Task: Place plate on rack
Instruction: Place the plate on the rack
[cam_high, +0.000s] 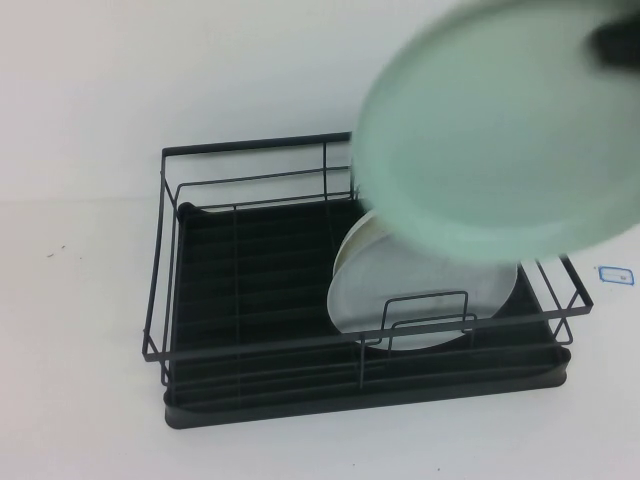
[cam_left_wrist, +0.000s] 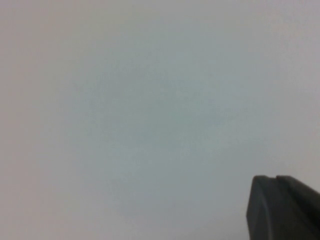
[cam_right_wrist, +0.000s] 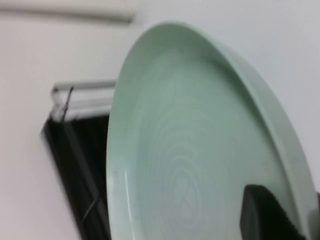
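Note:
The pale mint-green plate (cam_high: 500, 130) hangs tilted in the air above the right back part of the black wire rack (cam_high: 250, 345), close to the high camera. My right gripper (cam_high: 613, 40) is shut on its rim at the upper right. In the right wrist view the plate (cam_right_wrist: 200, 150) fills the picture, and my right gripper (cam_right_wrist: 292, 212) has one dark finger (cam_right_wrist: 260, 215) on its face with the rim between the jaws. The left gripper (cam_left_wrist: 276, 186) is out of the high view; its wrist view shows its dark fingers pressed together against a plain pale background, holding nothing.
A white plate (cam_high: 420, 295) leans upright in the right half of the rack, with a cream rim (cam_high: 352, 235) showing just behind it. The rack's left half holds only the ribbed tray (cam_high: 240, 290). A small blue-edged label (cam_high: 615, 274) lies on the table to the right.

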